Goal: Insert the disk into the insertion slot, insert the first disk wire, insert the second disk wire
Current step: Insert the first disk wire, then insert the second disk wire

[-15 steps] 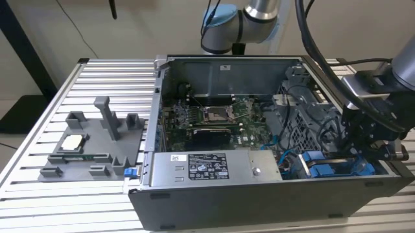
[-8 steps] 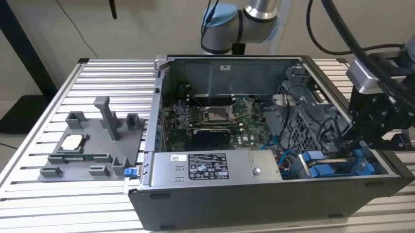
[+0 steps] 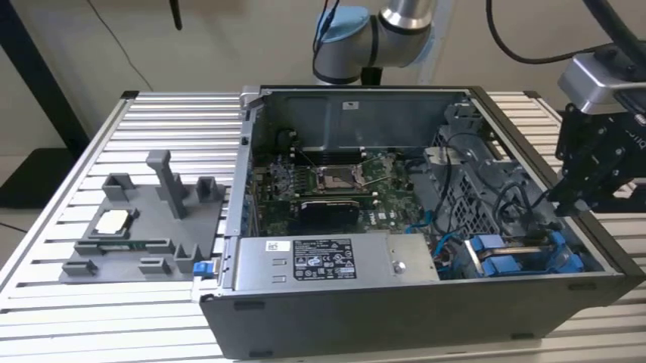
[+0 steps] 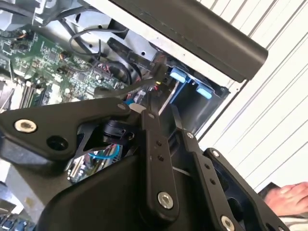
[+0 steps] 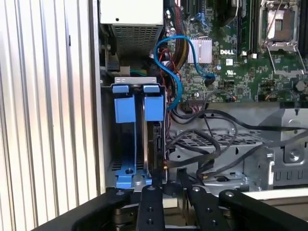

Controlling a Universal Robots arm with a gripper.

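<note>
In the exterior view, the gripper (image 3: 577, 198) is held over the corner of the open computer case (image 3: 404, 318) where the insertion slot (image 3: 517, 255) lies, just below its fingertips. The case is laid on its side with the panel removed, probably so that the slot can be reached from above. One power-supply box (image 3: 323, 261) and one CPU socket (image 3: 333, 178) are counted inside the case, both away from the gripper, and one grey fixture (image 3: 141, 227) is placed well apart from it on the slatted table (image 3: 60, 318). In the second wrist view, the two fingers (image 4: 155, 154) of the gripper (image 4: 161, 115) are seen spread apart with nothing between them, so the gripper is judged to be open and empty. Two blue tabs (image 4: 178, 75) of the slot are found ahead of the fingertips. In the first wrist view, the gripper (image 5: 168, 185) is pointed along the insertion slot (image 5: 135, 81), and the two blue tabs (image 5: 126, 108) are seen side by side at its far end. The disk (image 5: 157, 144) seems to stand on its edge inside the slot, near the fingertips, although the interior is dark there. One blue cable (image 5: 178, 94) is looped beyond the slot, and black wires (image 5: 211, 144) are laid beside it, close to the fingers. This pose is judged to suit work at the disk and the wires.
</note>
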